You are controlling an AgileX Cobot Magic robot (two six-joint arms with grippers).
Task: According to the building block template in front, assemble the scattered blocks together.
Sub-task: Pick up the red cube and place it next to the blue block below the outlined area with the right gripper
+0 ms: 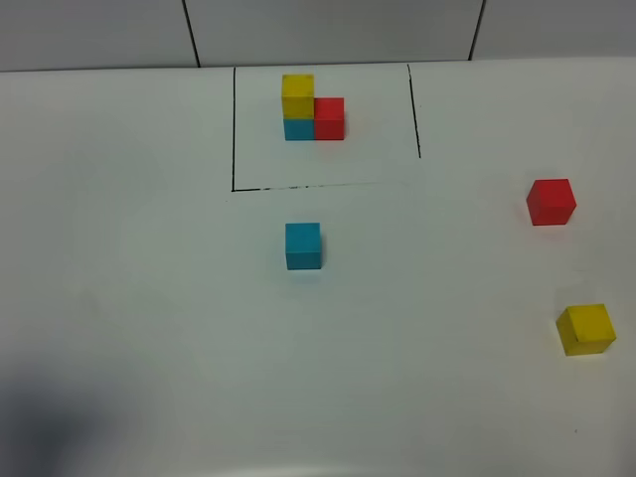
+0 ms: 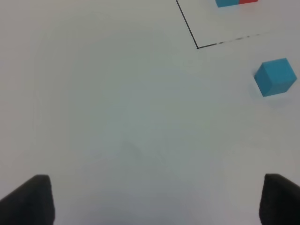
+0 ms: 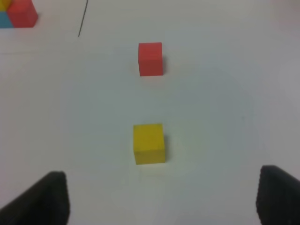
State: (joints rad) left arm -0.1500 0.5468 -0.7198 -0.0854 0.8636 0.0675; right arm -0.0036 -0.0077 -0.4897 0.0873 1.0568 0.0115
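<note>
The building block template [image 1: 312,107] stands at the back inside thin black lines: yellow on blue, red beside. A loose cyan-blue cube [image 1: 303,245] sits just in front of the frame, and shows in the left wrist view [image 2: 275,77]. A loose red cube [image 1: 551,202] and a yellow cube [image 1: 585,329] sit at the right; both show in the right wrist view, red [image 3: 150,58] and yellow [image 3: 149,143]. My left gripper [image 2: 154,201] is open and empty, well short of the blue cube. My right gripper [image 3: 161,199] is open and empty, well short of the yellow cube.
The white table [image 1: 149,298] carries the black frame line [image 1: 234,129] around the template. A tiled wall [image 1: 328,30] rises behind. A corner of the frame [image 2: 197,47] shows in the left wrist view. Neither arm shows in the high view.
</note>
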